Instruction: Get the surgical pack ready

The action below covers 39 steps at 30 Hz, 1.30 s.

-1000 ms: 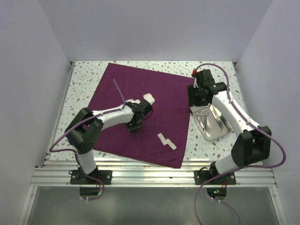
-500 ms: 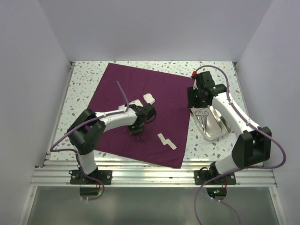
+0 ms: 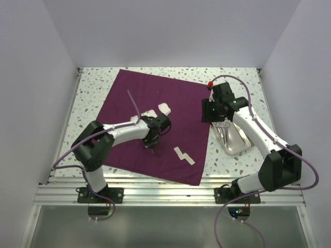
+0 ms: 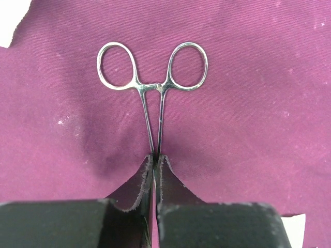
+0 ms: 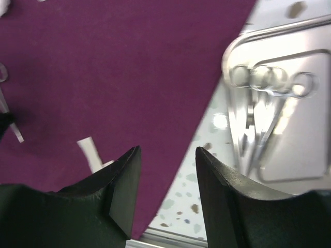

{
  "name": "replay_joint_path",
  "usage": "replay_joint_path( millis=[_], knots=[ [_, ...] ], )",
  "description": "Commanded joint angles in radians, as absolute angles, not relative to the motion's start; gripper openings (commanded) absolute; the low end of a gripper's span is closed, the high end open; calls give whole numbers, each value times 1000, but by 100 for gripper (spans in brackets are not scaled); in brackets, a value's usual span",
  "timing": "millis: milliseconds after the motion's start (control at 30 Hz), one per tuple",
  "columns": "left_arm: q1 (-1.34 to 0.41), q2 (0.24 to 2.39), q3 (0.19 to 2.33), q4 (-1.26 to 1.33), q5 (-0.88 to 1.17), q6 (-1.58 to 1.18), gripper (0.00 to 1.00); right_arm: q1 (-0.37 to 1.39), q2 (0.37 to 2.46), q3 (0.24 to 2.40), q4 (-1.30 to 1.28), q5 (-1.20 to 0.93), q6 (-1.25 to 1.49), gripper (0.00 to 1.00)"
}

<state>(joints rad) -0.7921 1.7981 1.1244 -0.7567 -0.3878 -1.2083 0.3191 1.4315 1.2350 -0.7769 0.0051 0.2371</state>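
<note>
Since a second ago my left gripper has clenched on the tip end of the clamp, which lies flat mid-sheet on the purple cloth. Its long axis runs straight away from my fingers, rings farthest. My right gripper hangs parted and empty over the cloth's edge beside the tray.

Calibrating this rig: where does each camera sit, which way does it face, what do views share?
Top external: above, behind the bases, facing down at the speckled table; both arms show.
Left wrist: on the left arm, facing down at dark purple cloth; left gripper shut on silver ring-handled clamp.
Right wrist: on the right arm, facing down at cloth edge and silver metal tray; open right gripper shows.
Shared: cloth in all; tray in top and right wrist.
</note>
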Motion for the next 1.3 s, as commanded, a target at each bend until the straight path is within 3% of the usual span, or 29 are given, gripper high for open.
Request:
replay_joint_path(
  millis=[0,133,767,1100,1267],
  knots=[
    [-779,1803,1065,-715,-380,-1171,0,360,1445,1198,-680,-146,293,51],
    [-792,1750,1039,-670,-379,-1118,0,386,1515,1121,-499,-368,394,50],
    [-816,1510,857,-509,-348,-1046,0,655,1845,1114,-60,-495,762,45],
    [-816,1493,842,-485,-328,-1034,0,713,1940,1135,46,-517,857,47],
    [-816,1503,842,-479,-321,-1017,0,715,1916,1160,-67,-430,778,47]
  ],
)
